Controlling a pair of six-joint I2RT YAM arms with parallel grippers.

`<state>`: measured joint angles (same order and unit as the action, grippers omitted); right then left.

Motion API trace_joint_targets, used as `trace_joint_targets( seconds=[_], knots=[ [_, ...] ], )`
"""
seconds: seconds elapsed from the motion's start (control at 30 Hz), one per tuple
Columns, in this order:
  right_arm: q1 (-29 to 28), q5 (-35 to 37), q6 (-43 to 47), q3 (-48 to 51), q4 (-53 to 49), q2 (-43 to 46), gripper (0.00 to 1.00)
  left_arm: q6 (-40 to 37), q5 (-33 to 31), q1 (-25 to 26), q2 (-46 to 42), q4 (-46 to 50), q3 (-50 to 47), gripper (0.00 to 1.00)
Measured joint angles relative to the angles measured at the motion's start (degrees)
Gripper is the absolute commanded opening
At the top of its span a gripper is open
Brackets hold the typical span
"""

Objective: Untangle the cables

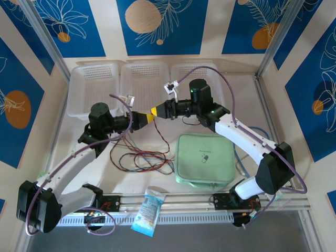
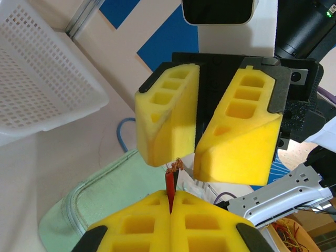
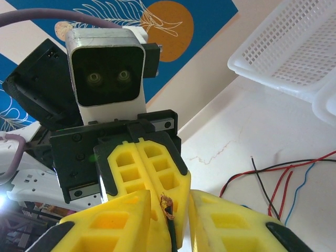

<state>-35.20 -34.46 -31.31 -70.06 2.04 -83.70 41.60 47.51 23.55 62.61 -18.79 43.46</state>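
The cables [image 1: 140, 157]: loose red/black/blue tangle flat on the table [image 1: 173, 128], long axis left-right, just left of the green pouch [image 1: 206, 160]; strands rise toward the grippers. 1 red and 1 black cable [image 2: 170, 185] end stick straight out of the left gripper [image 2: 171, 195], frayed copper tips pointing at the right gripper [image 2: 188, 160]. Left jaws fully closed, pinching them. Right jaws part open, straddling the tips, contact unclear. Rest of the red cable hangs from the grippers down into the tangle.
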Motion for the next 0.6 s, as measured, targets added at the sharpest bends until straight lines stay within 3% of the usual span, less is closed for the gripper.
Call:
trace_joint_targets(
  seconds=[0.3,0.6],
  knots=[
    [-0.35,-0.09,0.48,0.00,-0.42,-0.28,0.01,0.02,0.02,0.11,0.00,0.09,0.11,0.00],
    [-0.02,0.44,-0.04,0.72,0.96,-0.09,0.00,0.31,-0.92,0.15,-0.02,-0.07,0.11,0.00]
  ],
)
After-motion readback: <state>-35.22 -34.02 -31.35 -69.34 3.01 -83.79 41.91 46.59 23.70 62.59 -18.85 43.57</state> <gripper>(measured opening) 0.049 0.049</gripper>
